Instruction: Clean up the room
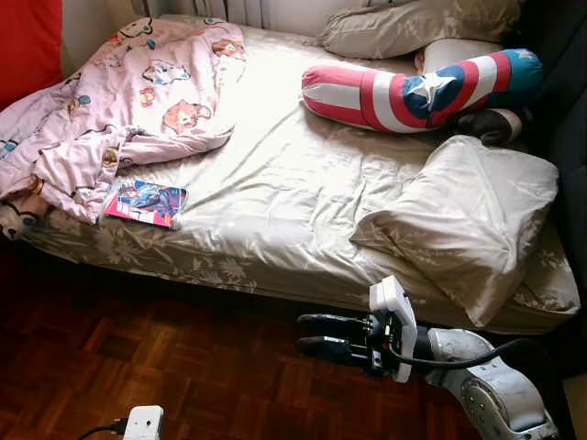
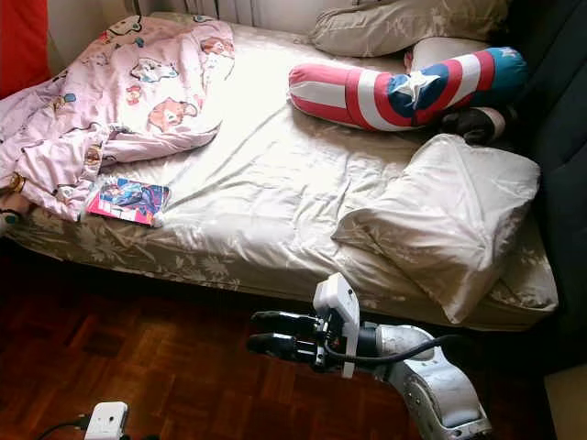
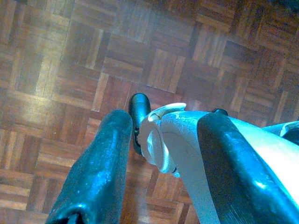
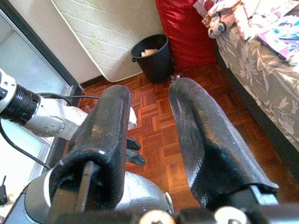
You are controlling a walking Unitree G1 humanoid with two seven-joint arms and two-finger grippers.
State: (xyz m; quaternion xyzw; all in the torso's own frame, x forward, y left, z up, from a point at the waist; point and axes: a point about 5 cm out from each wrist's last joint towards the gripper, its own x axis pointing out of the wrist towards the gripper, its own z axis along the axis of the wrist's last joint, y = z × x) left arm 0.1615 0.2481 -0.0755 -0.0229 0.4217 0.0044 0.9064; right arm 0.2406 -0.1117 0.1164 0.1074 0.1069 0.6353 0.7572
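A crumpled pink cartoon blanket (image 1: 138,92) is heaped on the far left of the bed (image 1: 275,183). A colourful comic book (image 1: 145,203) lies near the bed's front left edge, beside the blanket. A stars-and-stripes bolster (image 1: 413,92) and a beige pillow (image 1: 468,229) lie on the right side. My right gripper (image 1: 303,332) hovers high over the floor in front of the bed, fingers pointing left, open and empty. My left gripper (image 3: 166,121) hangs open above the parquet, with a white part of my own body (image 3: 187,149) seen between its fingers.
A black bin (image 4: 152,56) stands on the parquet beside a red cushion (image 4: 187,32) and a mattress (image 4: 107,32) leaning on the wall. Another beige pillow (image 1: 413,27) lies at the head of the bed. A dark headboard (image 1: 569,137) borders the right.
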